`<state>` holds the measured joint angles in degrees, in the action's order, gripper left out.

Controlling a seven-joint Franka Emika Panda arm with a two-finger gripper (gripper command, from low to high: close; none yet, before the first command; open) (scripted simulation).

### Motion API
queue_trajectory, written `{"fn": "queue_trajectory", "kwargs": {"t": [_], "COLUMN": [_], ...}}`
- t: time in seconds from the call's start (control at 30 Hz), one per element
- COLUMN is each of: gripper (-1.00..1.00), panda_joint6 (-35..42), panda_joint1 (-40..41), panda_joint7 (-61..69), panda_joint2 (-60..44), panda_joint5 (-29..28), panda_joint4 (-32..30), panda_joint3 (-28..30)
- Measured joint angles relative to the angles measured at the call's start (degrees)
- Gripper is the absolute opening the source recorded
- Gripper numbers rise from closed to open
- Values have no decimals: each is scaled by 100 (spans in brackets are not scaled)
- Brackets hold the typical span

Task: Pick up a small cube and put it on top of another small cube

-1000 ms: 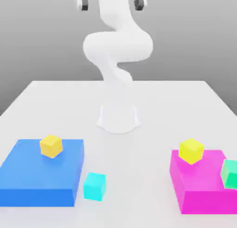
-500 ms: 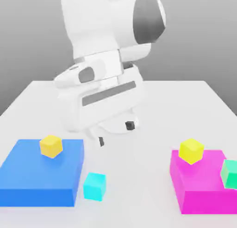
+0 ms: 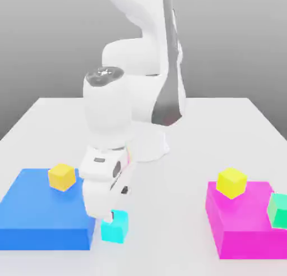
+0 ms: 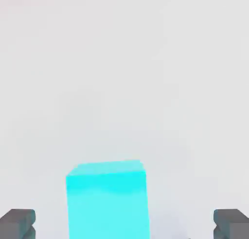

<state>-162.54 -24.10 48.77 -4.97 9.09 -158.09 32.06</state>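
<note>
While two yellow cubes (image 3: 61,176) rest, one cyan cube (image 3: 116,226) sits.

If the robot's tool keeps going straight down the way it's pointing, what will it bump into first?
Most likely the small cyan cube: it sits between the open fingertips of the tool, just ahead. Beyond it lies the white table.

Illumination is bright, even and diffuse, with no visible source. The white table (image 3: 224,123) renders nearly shadowless; only faint soft shading appears beneath the arm (image 3: 140,56). The backdrop grades from dark grey to lighter grey. The small cube (image 4: 107,199) shows flat, saturated colour without glare. Edges appear slightly soft; no edge distortion occurs.
</note>
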Motion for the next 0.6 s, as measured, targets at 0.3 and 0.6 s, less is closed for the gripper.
{"fn": "queue_trajectory", "kwargs": {"t": [0.3,0.6], "gripper": [0,-100], "panda_joint6": [-642,-918], "panda_joint1": [855,1458], "panda_joint7": [1109,1547], "panda_joint2": [-928,-1339], "panda_joint5": [1403,1989], "panda_joint4": [238,325], "panda_joint3": [-1175,-1914]}}
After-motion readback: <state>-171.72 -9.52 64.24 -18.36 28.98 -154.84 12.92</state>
